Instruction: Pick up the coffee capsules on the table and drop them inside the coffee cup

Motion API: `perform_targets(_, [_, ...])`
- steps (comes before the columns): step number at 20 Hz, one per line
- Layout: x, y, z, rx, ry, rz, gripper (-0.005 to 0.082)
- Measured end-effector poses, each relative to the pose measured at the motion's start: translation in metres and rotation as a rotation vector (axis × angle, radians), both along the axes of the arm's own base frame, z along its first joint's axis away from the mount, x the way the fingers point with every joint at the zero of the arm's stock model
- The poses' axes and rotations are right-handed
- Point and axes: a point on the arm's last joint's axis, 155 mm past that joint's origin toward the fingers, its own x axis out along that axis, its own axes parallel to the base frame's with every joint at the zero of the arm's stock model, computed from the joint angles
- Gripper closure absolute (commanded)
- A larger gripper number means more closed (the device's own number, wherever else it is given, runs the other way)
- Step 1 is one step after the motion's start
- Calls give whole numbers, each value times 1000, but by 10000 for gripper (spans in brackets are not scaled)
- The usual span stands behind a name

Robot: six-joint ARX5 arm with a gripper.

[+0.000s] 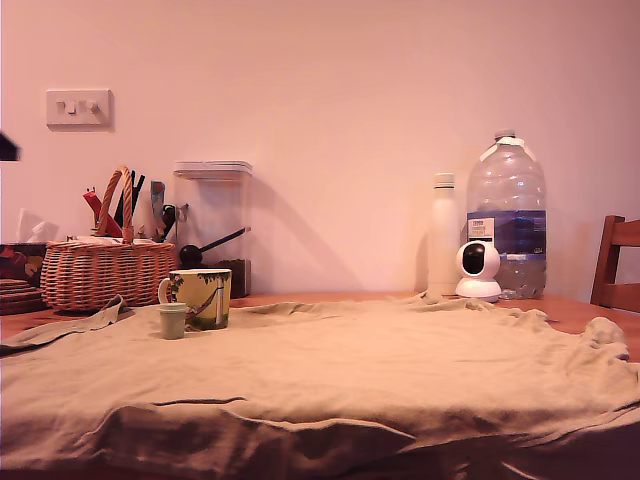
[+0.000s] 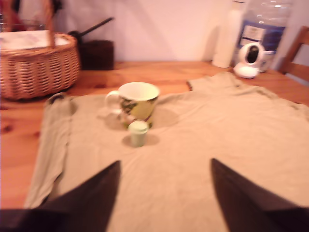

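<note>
the capsule [image 2: 138,133] stands upright on the cloth [image 2: 193,159], just in front of the mug [image 2: 137,103] and about touching it. a basket [image 2: 36,60] sits behind on the wooden table [image 2: 159,72]. my pincer [image 2: 164,193] hangs well short of the capsule, fingers [image 2: 91,198] spread wide, holding nothing.

Coffee capsule [image 1: 173,320] [image 2: 138,133]: a small pale grey-green tapered cup with a flanged rim, standing upright on the tan cloth, roughly half the mug's height. Coffee cup [image 1: 203,297] [image 2: 137,103]: a squat ceramic mug with a yellow-green and white pictured pattern, pale rim and pale handle, upright with its mouth open upward. In the exterior view the capsule stands just beside the mug, at its near left, both toward the scene's left.
</note>
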Motion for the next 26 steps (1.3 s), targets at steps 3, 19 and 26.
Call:
perform_targets(3, [7, -4, -1, 13, -14, -12, 133])
perform_targets(19, [55, -14, -32, 62, -78, -46, 133])
perform_targets(26, [68, -16, -78, 66, -23, -51, 133])
